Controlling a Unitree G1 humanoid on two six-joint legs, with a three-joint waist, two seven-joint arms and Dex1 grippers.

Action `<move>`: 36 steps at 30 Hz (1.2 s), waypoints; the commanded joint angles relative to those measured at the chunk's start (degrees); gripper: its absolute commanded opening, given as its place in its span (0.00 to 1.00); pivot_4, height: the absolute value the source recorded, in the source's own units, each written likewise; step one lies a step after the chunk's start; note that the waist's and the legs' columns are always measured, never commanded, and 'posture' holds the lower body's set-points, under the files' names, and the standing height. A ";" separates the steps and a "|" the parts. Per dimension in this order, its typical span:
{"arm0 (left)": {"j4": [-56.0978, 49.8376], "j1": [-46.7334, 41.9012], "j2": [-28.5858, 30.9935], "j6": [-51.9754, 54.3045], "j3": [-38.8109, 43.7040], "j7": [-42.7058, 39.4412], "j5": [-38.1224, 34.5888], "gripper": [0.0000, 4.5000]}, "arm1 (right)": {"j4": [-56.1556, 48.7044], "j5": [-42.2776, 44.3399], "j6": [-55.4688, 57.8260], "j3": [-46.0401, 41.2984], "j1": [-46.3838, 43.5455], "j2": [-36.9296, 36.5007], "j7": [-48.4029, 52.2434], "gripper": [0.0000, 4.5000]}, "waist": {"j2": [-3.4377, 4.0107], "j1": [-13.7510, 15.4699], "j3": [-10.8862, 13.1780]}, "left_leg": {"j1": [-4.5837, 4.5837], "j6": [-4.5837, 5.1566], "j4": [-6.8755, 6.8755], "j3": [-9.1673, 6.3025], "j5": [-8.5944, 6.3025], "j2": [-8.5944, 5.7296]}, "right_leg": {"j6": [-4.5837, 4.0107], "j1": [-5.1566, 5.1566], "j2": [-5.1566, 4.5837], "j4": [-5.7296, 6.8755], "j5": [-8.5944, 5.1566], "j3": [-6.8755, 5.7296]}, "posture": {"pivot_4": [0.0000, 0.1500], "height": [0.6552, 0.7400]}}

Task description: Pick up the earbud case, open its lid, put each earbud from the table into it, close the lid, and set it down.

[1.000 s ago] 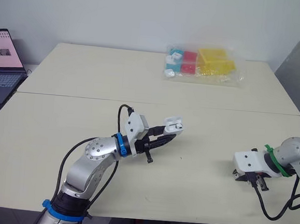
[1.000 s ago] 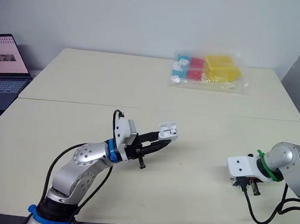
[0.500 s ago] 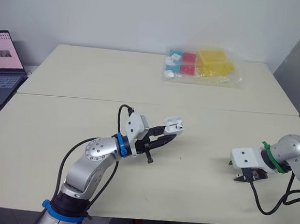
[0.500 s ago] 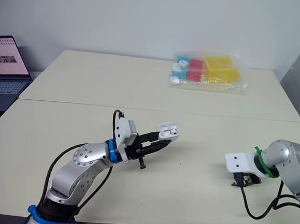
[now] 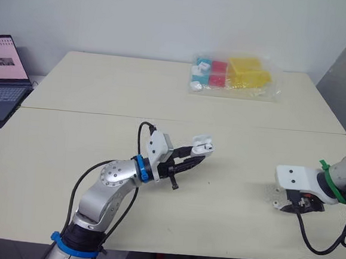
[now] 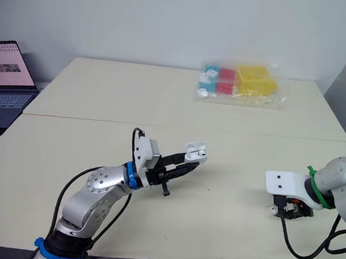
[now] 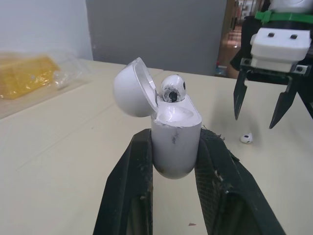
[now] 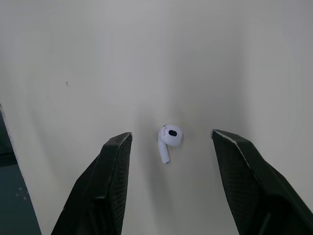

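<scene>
Looking through the head view, you find the left claw [image 5: 197,153] at frame centre, clamped on the earbud case [image 5: 203,145] above the counter [image 5: 70,139]. The right claw [image 5: 291,205] hangs low at lower right. Your left wrist view adds the lid [image 7: 129,88] flipped open and a seated earbud [image 7: 172,89] inside. Your right wrist view shows the loose earbud [image 8: 168,139] lying on the counter between wide-spread fingers [image 8: 112,181], touching neither.
</scene>
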 commanded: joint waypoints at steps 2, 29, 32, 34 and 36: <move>-0.72 -0.23 -0.79 -1.47 -0.52 0.42 0.27 0.18 | 2.14 -3.33 0.00 3.17 -2.58 1.04 -0.89 0.60 | 0.00 -0.06 0.00 | -0.02 0.00 0.00 0.02 0.00 0.00 | 0.01 -0.03 0.00 -0.01 0.00 0.01 | 1.00 0.96; -0.85 0.26 -1.09 -1.47 -0.44 0.20 0.86 0.18 | 8.69 -6.37 -1.65 6.99 -3.17 5.58 -0.92 0.47 | -0.02 -0.08 -0.01 | -0.01 0.01 0.00 -0.01 0.00 0.01 | 0.05 0.00 0.02 -0.04 -0.01 -0.01 | 1.00 0.96; -0.70 0.10 -1.20 -1.48 -0.47 0.17 0.84 0.18 | 7.89 -6.16 -1.25 6.63 -2.72 5.34 -0.97 0.25 | -0.02 -0.02 -0.01 | -0.03 0.01 -0.01 -0.03 0.00 0.01 | 0.05 0.00 0.02 -0.05 -0.01 -0.04 | 1.00 0.96; -0.62 0.03 -1.22 -1.54 -0.49 0.10 0.85 0.18 | 7.54 -5.99 -1.11 6.35 -2.53 5.07 -0.87 0.11 | -0.02 -0.03 -0.01 | -0.04 0.00 -0.04 -0.03 0.00 0.01 | 0.04 0.00 0.02 -0.08 -0.02 -0.04 | 1.00 0.96; -0.56 -0.01 -1.22 -1.58 -0.50 0.04 0.85 0.18 | 7.37 -5.93 -1.02 6.15 -2.46 4.92 -0.79 0.09 | -0.02 -0.02 -0.01 | -0.04 0.00 -0.04 -0.03 -0.01 0.01 | 0.04 0.00 0.02 -0.10 -0.02 -0.03 | 1.00 0.96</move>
